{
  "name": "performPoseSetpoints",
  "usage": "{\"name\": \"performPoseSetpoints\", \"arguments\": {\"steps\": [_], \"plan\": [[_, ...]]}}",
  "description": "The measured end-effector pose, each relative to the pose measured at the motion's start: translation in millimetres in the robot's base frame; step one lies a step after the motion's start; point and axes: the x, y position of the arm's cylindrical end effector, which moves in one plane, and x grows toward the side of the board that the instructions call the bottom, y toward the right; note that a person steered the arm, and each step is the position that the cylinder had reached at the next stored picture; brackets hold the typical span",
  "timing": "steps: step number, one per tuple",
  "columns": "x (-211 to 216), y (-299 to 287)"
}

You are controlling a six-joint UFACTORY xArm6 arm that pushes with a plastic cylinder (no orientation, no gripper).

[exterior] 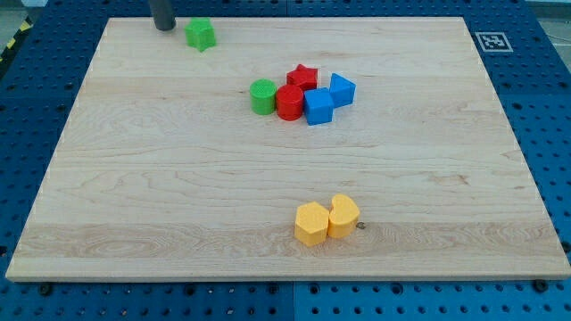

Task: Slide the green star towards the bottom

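The green star lies near the top edge of the wooden board, left of centre. My tip stands just to the star's left, a small gap apart, at the board's top edge. The rod rises out of the view's top.
A cluster sits right of centre: a green cylinder, a red cylinder, a red star, a blue cube and a blue triangular block. Two yellow blocks touch near the bottom. A marker tag is at the top right.
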Motion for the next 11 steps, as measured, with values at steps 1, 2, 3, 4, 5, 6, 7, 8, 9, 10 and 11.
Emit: {"name": "performPoseSetpoints", "arguments": {"steps": [1, 2, 3, 4, 5, 6, 7, 8, 9, 10, 11], "plan": [[4.5, 0.0], [6.3, 0.0], [11.1, 6.6], [-5.1, 31.8], [-16.2, 50.2], [-9.2, 72.7], [11.8, 73.8], [11.2, 73.8], [-7.5, 72.4], [-7.6, 53.0], [-1.9, 50.7]]}}
